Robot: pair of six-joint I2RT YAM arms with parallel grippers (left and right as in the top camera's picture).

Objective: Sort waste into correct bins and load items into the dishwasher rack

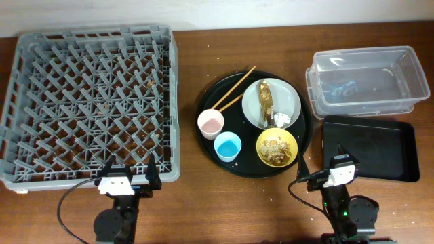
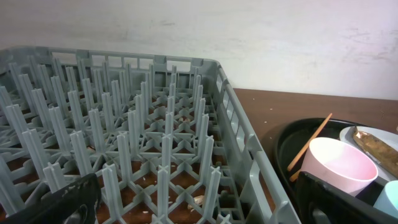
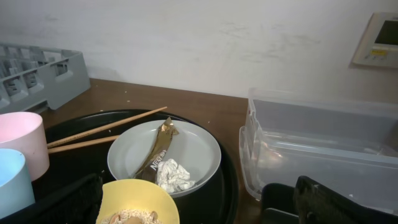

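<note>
Left of the black tray, the grey rack runs off the left wrist view's left and bottom edges. On the tray, the blue cup is cut by that view's right edge. The filling of the yellow bowl, perhaps noodles, is too small to name. Right of the tray, a bluish scrap in the clear bin is blurred.

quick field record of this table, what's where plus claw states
left side: grey dishwasher rack, no dishes in it
round tray: pink cup, blue cup, yellow bowl holding food, white plate, chopsticks
on plate: gold wrapper, crumpled tissue
right side: clear bins, flat black tray
left claw: open, empty
right claw: open, empty
</note>
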